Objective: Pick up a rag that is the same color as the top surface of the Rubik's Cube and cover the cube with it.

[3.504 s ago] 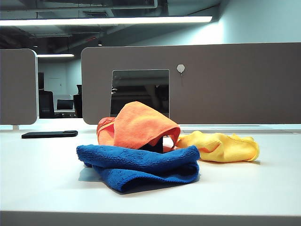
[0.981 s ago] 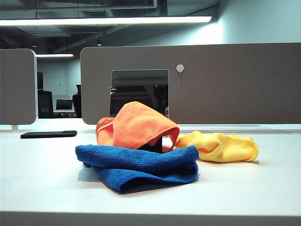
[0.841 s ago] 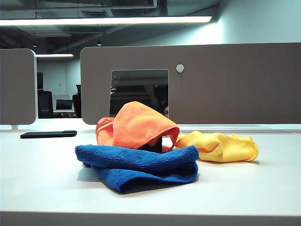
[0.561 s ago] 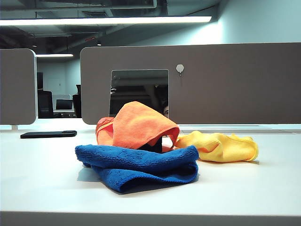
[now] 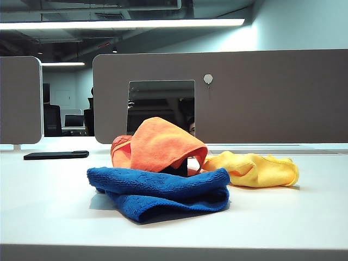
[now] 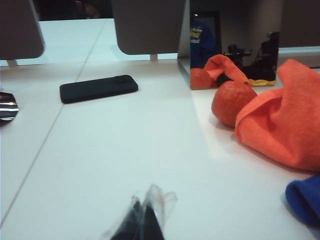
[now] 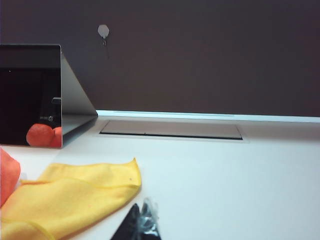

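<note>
Fingers of left gripper (image 6: 145,220) and right gripper (image 7: 141,222) closed, empty, low over white tabletop (image 5: 49,201); orange microfibre rag (image 5: 163,144) drapes cube; covering looks complete, nothing left but retreat.

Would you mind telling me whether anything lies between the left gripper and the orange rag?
Nothing visible does. The left gripper, shut, hangs over bare table; the orange rag lies over the cube, with the orange ball touching its left side.

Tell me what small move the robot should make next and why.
Probably none beyond keeping both arms back: the orange rag already drapes over the Rubik's Cube, of which only a dark sliver shows. The left gripper is shut and empty over bare table; the right gripper looks shut beside the yellow cloth. The job looks done.
</note>
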Robot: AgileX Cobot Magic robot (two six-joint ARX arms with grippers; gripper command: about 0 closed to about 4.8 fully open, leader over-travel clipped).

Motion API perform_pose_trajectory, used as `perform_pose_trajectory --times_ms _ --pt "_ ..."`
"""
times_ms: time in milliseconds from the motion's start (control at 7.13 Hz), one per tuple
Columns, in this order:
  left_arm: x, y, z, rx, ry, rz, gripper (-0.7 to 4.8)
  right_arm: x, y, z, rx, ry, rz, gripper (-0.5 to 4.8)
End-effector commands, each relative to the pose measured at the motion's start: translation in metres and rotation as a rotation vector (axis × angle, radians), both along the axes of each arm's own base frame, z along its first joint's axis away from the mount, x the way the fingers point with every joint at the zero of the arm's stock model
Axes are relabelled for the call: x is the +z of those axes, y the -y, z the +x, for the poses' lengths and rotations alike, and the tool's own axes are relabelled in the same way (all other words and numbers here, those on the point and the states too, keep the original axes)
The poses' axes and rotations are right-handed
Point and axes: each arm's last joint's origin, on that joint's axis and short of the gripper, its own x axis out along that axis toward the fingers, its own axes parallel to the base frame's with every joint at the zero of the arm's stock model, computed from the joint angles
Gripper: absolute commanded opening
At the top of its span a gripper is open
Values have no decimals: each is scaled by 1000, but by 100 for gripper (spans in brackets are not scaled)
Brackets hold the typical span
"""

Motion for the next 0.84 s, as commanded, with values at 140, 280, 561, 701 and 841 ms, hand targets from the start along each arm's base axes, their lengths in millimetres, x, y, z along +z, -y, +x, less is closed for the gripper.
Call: perform_pose_trajectory --times_ms 140,280,561,701,841 --pt "15 0 0 -5 150 -7 -6 9 -2 -2 79 94 -18 -5" --pt "15 0 0 -7 146 -9 -6 12 -3 -3 104 127 -34 -5" --pt "15 0 0 -7 139 -65 -6 16 -4 -4 121 175 -78 -5" --pt "15 0 0 -7 139 -67 -5 16 -4 -4 120 175 -84 -5" --pt "15 0 0 -7 139 -67 -6 15 -4 -4 109 174 -106 -5"
